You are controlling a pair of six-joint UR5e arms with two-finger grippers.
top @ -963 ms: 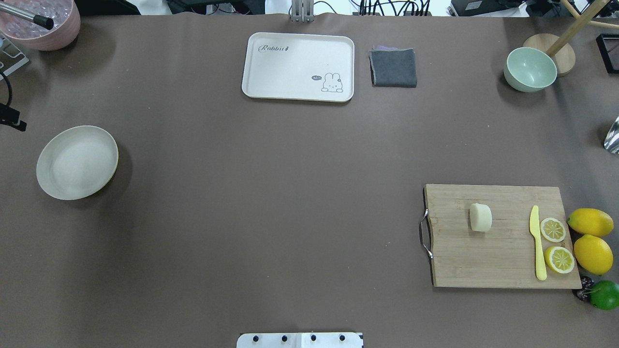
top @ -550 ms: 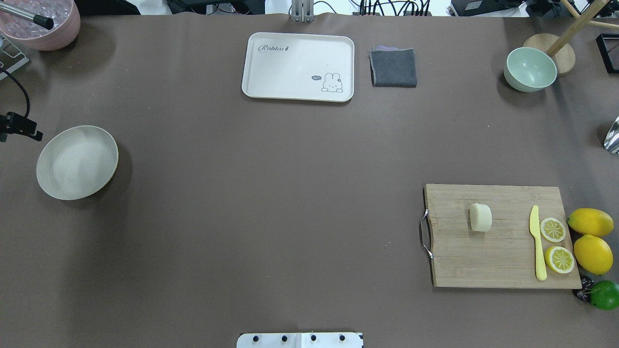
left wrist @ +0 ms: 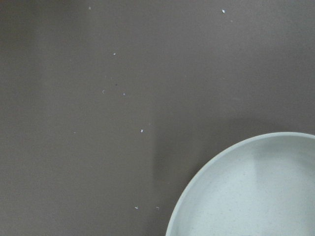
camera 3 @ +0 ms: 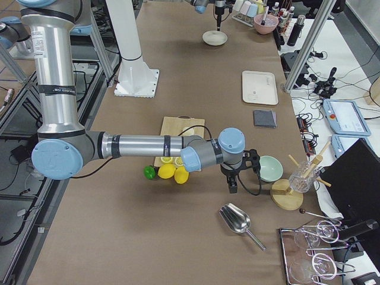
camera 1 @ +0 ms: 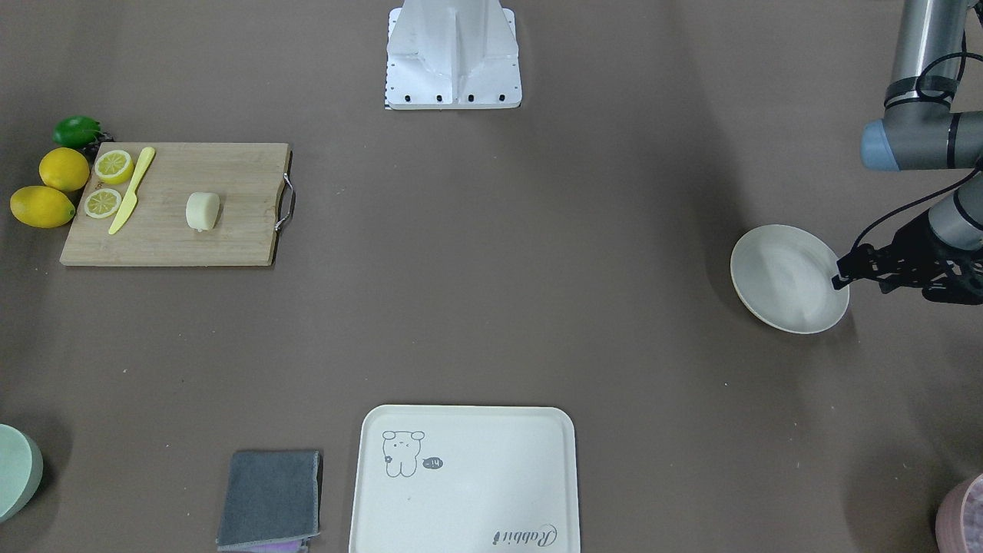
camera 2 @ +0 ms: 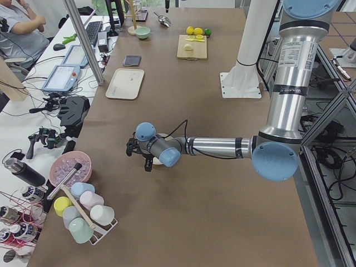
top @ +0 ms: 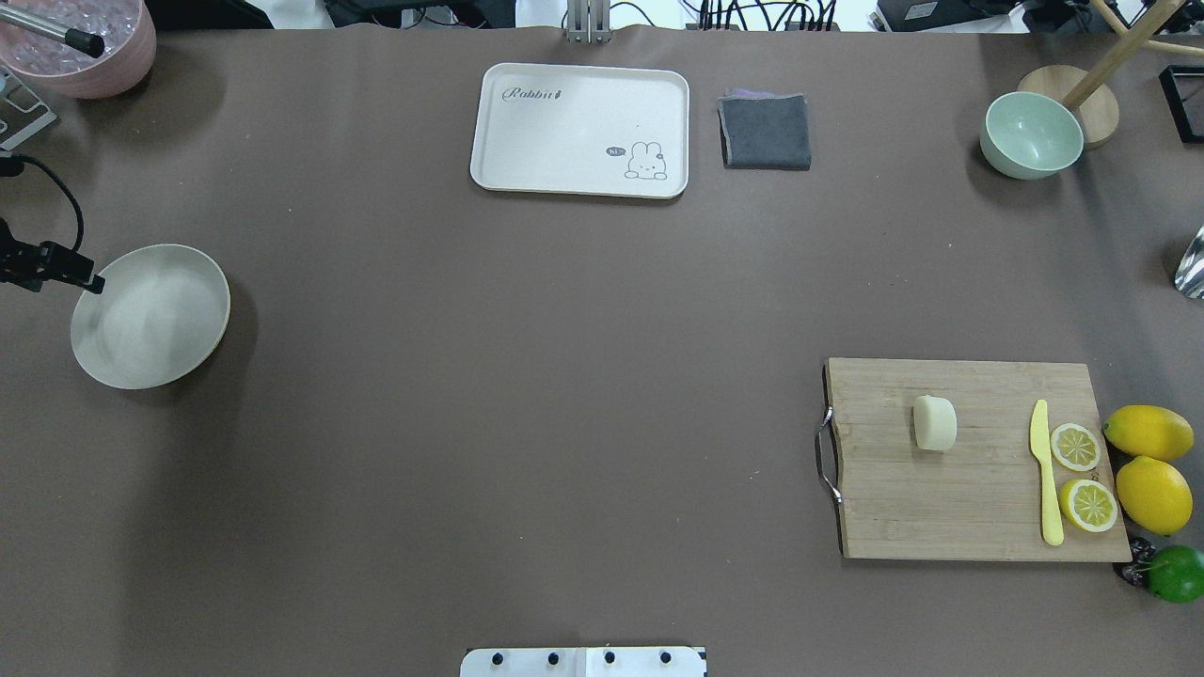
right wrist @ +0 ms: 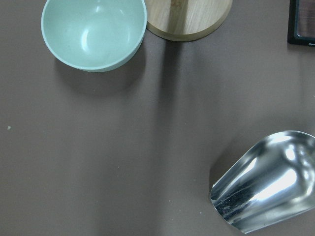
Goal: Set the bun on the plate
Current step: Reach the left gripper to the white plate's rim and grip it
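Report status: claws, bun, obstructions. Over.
Left claw at plate rim, jaws unclear. Right claw near green bowl, jaws unclear. Bun untouched on cutting board, plate empty. Nothing lies between them.

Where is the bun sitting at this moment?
In the overhead view the bun sits at right on the wooden cutting board, between the board's metal handle and the yellow knife.

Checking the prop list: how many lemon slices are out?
2. Both lie on the cutting board, between the yellow knife and the whole lemons: one slice farther from the robot, the other nearer it. None appears hidden.
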